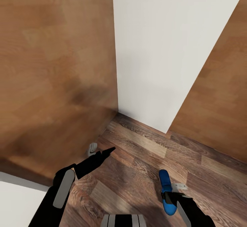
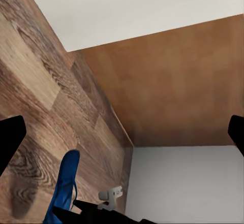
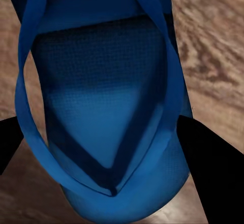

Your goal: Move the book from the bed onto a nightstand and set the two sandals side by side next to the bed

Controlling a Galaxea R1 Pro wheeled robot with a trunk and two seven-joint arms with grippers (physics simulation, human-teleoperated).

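Note:
One bright blue sandal (image 1: pixel 165 180) hangs just above the wood-plank floor (image 1: pixel 137 151), with my right gripper (image 1: pixel 168 198) shut on its near end. Up close in the right wrist view, the sandal (image 3: pixel 101 107) lies between two black fingers (image 3: pixel 213 173), straps showing. The left wrist view catches the same sandal (image 2: pixel 63 188) from the side. My left gripper (image 1: pixel 108 150) hovers low over the floor near a wall corner, and its fingers (image 2: pixel 10 137) stand wide apart with nothing between them. The book, the bed, the nightstand and the other sandal are out of view.
A white wall (image 1: pixel 164 48) juts toward me, with a brown wooden panel (image 1: pixel 51 66) to its left and another brown panel (image 1: pixel 219 110) to its right. A pale surface (image 1: pixel 17 203) sits at the bottom left. My base (image 1: pixel 123 220) shows at the bottom edge.

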